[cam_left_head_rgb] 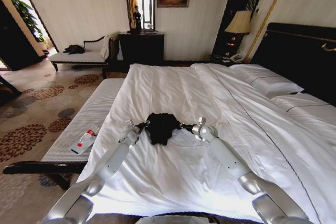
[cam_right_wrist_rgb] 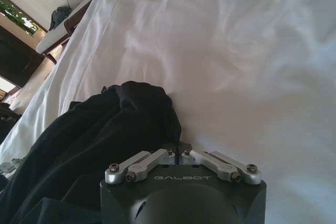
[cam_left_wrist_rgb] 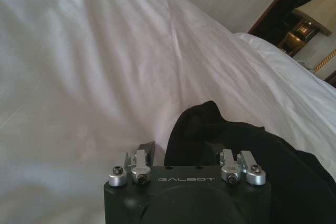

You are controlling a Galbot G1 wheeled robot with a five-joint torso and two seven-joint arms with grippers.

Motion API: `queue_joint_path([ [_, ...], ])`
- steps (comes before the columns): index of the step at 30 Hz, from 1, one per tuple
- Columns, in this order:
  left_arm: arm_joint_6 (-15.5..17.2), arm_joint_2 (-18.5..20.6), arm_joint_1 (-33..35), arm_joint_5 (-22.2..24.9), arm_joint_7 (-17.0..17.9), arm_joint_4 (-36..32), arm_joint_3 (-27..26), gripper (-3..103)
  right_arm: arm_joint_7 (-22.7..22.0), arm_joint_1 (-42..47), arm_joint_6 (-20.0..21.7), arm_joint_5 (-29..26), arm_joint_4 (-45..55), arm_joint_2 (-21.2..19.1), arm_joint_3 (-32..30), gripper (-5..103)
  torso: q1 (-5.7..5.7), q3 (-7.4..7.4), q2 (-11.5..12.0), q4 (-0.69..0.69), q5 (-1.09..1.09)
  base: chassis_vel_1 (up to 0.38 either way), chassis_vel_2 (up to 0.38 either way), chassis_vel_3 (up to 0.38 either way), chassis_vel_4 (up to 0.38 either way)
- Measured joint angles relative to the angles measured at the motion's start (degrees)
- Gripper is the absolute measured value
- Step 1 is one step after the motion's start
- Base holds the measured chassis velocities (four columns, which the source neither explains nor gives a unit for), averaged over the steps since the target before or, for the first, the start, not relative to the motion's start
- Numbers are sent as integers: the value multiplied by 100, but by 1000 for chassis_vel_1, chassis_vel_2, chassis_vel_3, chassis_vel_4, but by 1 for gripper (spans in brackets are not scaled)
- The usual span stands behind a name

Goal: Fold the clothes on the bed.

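Right gripper (cam_right_wrist_rgb: 181,153): linkage bars folded in, fingers drawn together at the near edge of the black T-shirt (cam_right_wrist_rgb: 105,129); they look closed on a pinch of its cloth, though the tips themselves are hidden under the fold. Left gripper (cam_left_wrist_rgb: 178,153): linkages stand wide apart, one dark finger (cam_left_wrist_rgb: 147,149) bare over the sheet, the other buried in the shirt; jaws open, nothing clamped that can be seen.

From the head view, left gripper (cam_left_head_rgb: 143,126) and right gripper (cam_left_head_rgb: 185,126) flank the T-shirt (cam_left_head_rgb: 161,127), touching its two sides, arms converging from the foot of the bed (cam_left_head_rgb: 173,182).

The shirt is a crumpled black heap, no sleeve, collar or lettering readable. Roughly round; slightly longer along the line running away from the robot. No clear heading can be told.

White duvet lies open on all sides of the heap, wrinkled but bare. Beyond the left gripper, the bed edge and a striped bench (cam_left_head_rgb: 89,119) carrying a small bottle (cam_left_head_rgb: 85,140). Beyond the right gripper, pillows (cam_left_head_rgb: 265,80) and dark headboard (cam_left_head_rgb: 299,51), well apart.
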State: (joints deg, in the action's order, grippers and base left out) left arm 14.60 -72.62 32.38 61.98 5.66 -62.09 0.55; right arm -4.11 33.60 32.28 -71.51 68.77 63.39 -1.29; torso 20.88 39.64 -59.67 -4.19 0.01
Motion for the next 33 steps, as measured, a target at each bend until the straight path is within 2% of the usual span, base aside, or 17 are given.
queue_joint_path([
  [11,-73,-259,-130,-24,-136,356,-1,54,-41,43,5,-47,98,-141,-50,1,0,0,0,0,-1,0,0,0,0],
  [14,-85,-407,-240,-115,-178,556,20,39,-50,62,5,-44,98,-69,-54,1,1,0,0,1,-1,0,0,0,0],
  [17,-92,-476,-282,-137,-181,617,21,35,-53,83,4,-36,98,-44,-63,1,0,0,0,0,-1,0,0,0,0],
  [19,-94,-509,-302,-144,-182,642,25,24,-59,108,1,-31,106,-40,-76,1,0,0,0,-1,-1,0,0,0,0],
  [20,-94,-513,-307,-144,-182,648,27,24,-61,114,-1,-31,112,-42,-79,1,0,0,0,-1,-1,0,0,0,0],
  [21,-94,-527,-317,-144,-181,671,28,14,-65,129,-3,-31,126,-52,-96,1,1,0,0,-1,-1,0,0,0,0],
  [22,-94,-527,-317,-144,-181,671,28,14,-65,129,-3,-31,126,-52,-96,1,1,0,0,-1,-1,0,0,0,0],
  [23,-94,-537,-320,-144,-177,692,23,8,-68,143,-5,-32,140,-62,-112,1,1,0,0,-1,-1,0,0,0,0],
  [24,-94,-538,-320,-141,-171,700,16,8,-71,153,-6,-34,148,-71,-123,1,1,0,0,-1,-2,0,0,0,0],
  [26,-94,-533,-319,-135,-153,702,4,2,-75,171,-11,-37,166,-87,-140,1,1,0,0,-1,-2,0,0,0,0],
  [33,-103,-452,-286,-124,-59,586,-14,2,-84,224,-18,-43,237,-94,-183,1,2,0,0,0,-2,0,0,0,0],
])
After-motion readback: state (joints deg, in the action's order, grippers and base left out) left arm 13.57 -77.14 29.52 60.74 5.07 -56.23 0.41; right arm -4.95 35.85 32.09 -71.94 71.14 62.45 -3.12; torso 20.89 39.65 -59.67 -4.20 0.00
